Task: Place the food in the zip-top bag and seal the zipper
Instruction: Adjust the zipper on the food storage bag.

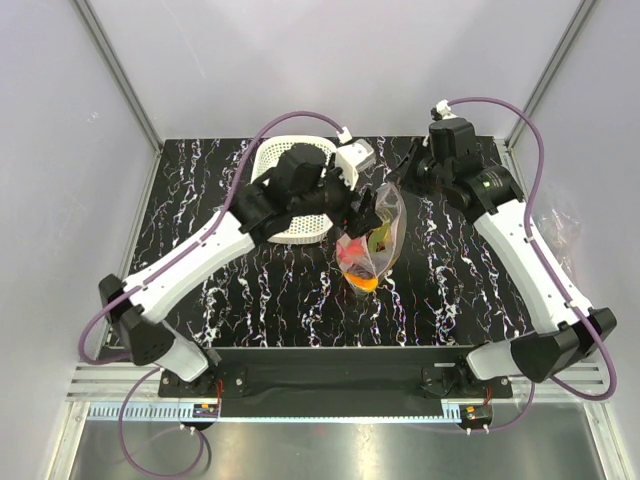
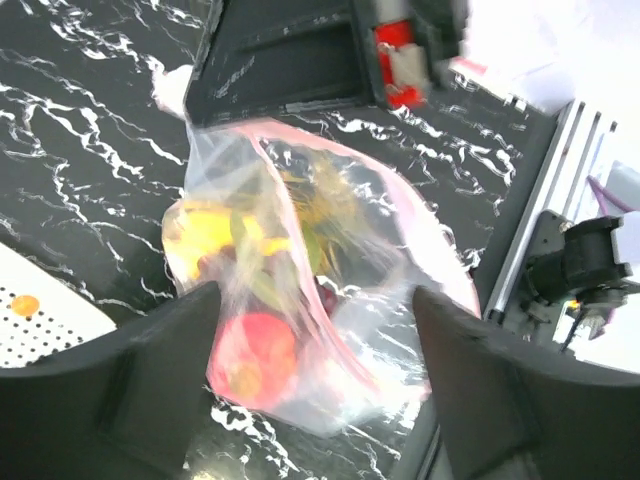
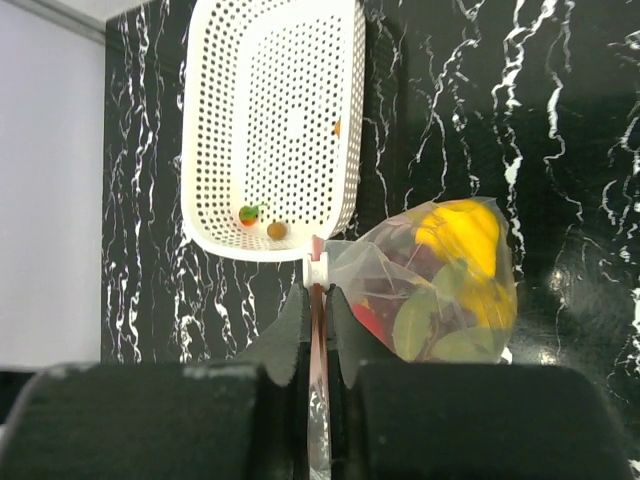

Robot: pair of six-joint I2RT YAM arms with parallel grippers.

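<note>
A: Where's the bag (image 1: pixel 372 245)?
B: Mid-table between the arms, with food (image 3: pixel 460 235) inside. Its long axis runs from the far end, at the right gripper (image 3: pixel 317 320), toward the near edge.
A: Right gripper state?
B: Pinched together on the zipper (image 3: pixel 317 400) at the bag's corner. The strip runs straight back between its fingers, with the bag body off to one side.
A: Left gripper (image 2: pixel 315 320)?
B: Fingers apart, one on each side of the bag, gripping nothing.
A: Next move?
B: Probably a slide along the zipper's length to seal it. The right gripper is the one on the strip. Note: three small bits (image 3: pixel 248 213) sit in the basket (image 3: pixel 270 60), so packing looks unfinished.
</note>
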